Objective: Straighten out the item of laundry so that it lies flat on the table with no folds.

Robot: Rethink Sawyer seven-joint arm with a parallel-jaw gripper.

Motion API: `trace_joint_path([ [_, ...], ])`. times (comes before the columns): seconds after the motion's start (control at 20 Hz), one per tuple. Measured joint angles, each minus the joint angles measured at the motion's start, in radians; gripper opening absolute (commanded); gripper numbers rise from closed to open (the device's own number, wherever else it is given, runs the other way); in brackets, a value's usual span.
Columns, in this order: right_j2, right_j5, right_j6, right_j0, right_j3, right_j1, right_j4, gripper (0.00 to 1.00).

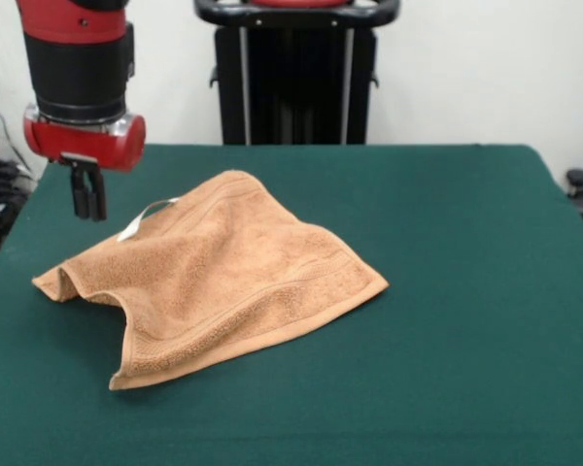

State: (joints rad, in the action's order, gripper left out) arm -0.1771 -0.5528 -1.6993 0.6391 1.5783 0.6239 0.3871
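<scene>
One towel (219,272) edge curled, table (466,291) open rightward

towel (219,277) on table (466,320), left of frame centre, one corner folded under at its left end, white loop (144,219) at its upper-left edge; gripper (88,199) hangs at upper left, just left of loop, above table; pedestal (296,73) behind table, top centre.

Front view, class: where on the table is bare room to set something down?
The dark green felt table lies bare right of the orange-tan terry towel and along its near edge. Crowded: the left side, where the gripper hangs beside the towel.
</scene>
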Motion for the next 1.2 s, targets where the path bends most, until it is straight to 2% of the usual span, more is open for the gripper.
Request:
trace_joint_path([
  [0.85, -0.001, 0.080, 0.000, -0.003, -0.001, -0.121, 0.002, 0.00],
  [1.2, -0.007, 0.112, 0.000, 0.018, -0.001, -0.167, 0.036, 0.00],
])
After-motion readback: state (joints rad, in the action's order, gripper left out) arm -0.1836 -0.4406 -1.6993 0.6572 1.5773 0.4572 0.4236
